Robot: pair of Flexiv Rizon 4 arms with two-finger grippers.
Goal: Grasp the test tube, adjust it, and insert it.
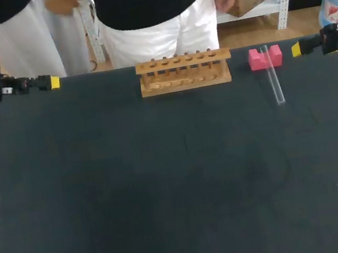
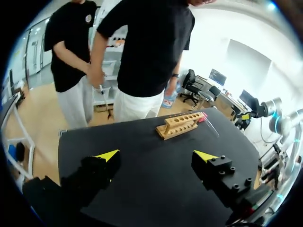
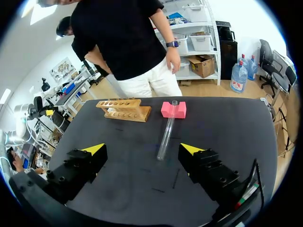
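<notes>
Table: one dark table (image 1: 136,203) carries everything. You have open cloth in front of the props, which all sit along its far edge.

Left gripper: your left gripper (image 2: 156,155) is at the far left corner of the table, well apart from every prop. Its fingers are spread wide and hold nothing. It is on the move.

Right gripper: your right gripper (image 3: 142,149) is at the far right, just beside the pink block. It also gapes wide and is empty. It is much the nearer of the two to the tube, so the grasp likely falls to this arm.

Rack: one wooden rack (image 1: 184,72) stands upright at the middle of the far edge. I count six holes along its top, and none shows a tube in it.

Test tube: one clear test tube (image 1: 273,80) lies to the right of the rack, untouched. Its far end rests in the block's notch and its near end on the table. Propped like this, it probably cannot roll and gives your fingers room to close around it.

Pink block: one notched pink block (image 1: 265,57) serves as the tube's cradle.
</notes>
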